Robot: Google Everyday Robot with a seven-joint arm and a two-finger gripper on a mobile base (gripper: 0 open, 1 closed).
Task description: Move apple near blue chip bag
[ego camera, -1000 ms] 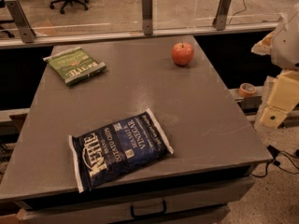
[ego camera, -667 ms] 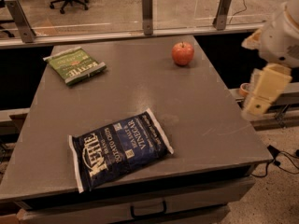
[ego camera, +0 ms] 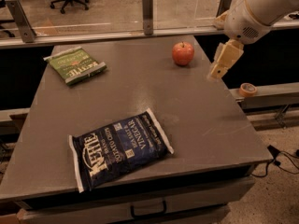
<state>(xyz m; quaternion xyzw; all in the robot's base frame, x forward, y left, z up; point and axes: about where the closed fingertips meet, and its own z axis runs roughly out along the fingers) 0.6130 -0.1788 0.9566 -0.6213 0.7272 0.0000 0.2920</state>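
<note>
In the single camera view the task looks barely begun. The apple [ego camera: 183,53] sits on the far right part of the desk [ego camera: 196,111], well apart from the blue chip bag [ego camera: 120,148], which lies flat near the front edge, left of centre. The pincer [ego camera: 216,73] hangs in the air just to the right of the apple, over the desk's right edge and a little nearer the camera, tilted down and to the left. It does not touch the apple and nothing is in its hold. It is spread wide open. So what is left, by my reading, is the whole job: reach the apple, take hold of it, carry it across the bare middle of the desk and set it down beside the blue bag. The apple stands upright with its short stem pointing up; being round, it has no real long axis. The blue chip bag runs on a diagonal, from near-left to far-right, with its white crimped ends at those two corners and the lettering running across that line. A smaller green chip bag [ego camera: 77,65] lies at the far left, away from both.
</note>
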